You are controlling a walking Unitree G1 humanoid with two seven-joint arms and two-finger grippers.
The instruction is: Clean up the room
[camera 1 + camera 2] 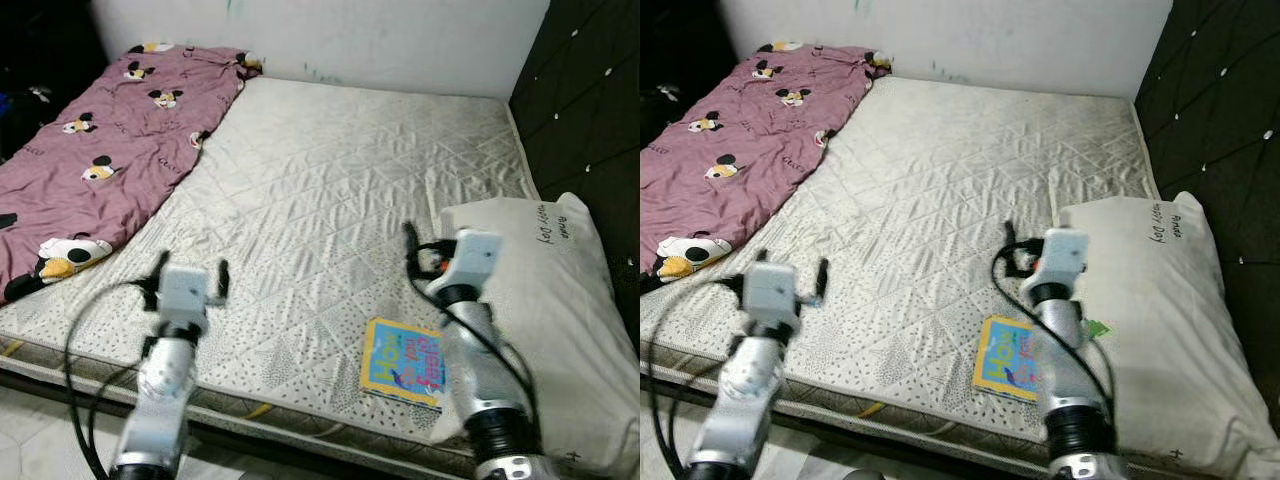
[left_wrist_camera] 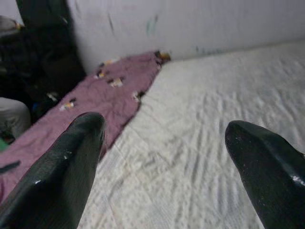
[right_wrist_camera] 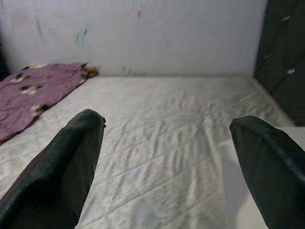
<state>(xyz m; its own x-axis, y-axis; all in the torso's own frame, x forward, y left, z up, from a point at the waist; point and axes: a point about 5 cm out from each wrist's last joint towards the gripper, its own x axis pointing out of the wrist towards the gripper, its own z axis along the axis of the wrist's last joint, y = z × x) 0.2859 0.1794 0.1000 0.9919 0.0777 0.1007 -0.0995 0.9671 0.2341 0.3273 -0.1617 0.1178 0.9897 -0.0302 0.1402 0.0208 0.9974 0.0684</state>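
Left eye view: bare quilted mattress [image 1: 330, 190] on a bed, white wall behind, dark padded headboard [image 1: 585, 110] along the robot's right. Purple cartoon-print blanket [image 1: 95, 150] lies along the far left edge of the mattress. White pillow [image 1: 545, 320] sits at the right edge by the headboard. Colourful book [image 1: 403, 362] lies flat near the front edge, just beside the pillow, partly covered by the right arm. Left hand [image 1: 190, 272] hovers over the front left part of the mattress, fingers apart, holding nothing. Right hand [image 1: 425, 250] is raised above the mattress just left of the pillow; only one finger is clear here.

Right eye view: same layout; book [image 1: 1002, 358] under the right arm, blanket [image 1: 730, 140] far left.

Left wrist view: two black fingers [image 2: 62, 171] wide apart, nothing between them, mattress and blanket beyond.

Right wrist view: fingers [image 3: 57, 171] spread wide, empty, mattress and wall beyond, pillow edge [image 3: 243, 210] low near one finger.
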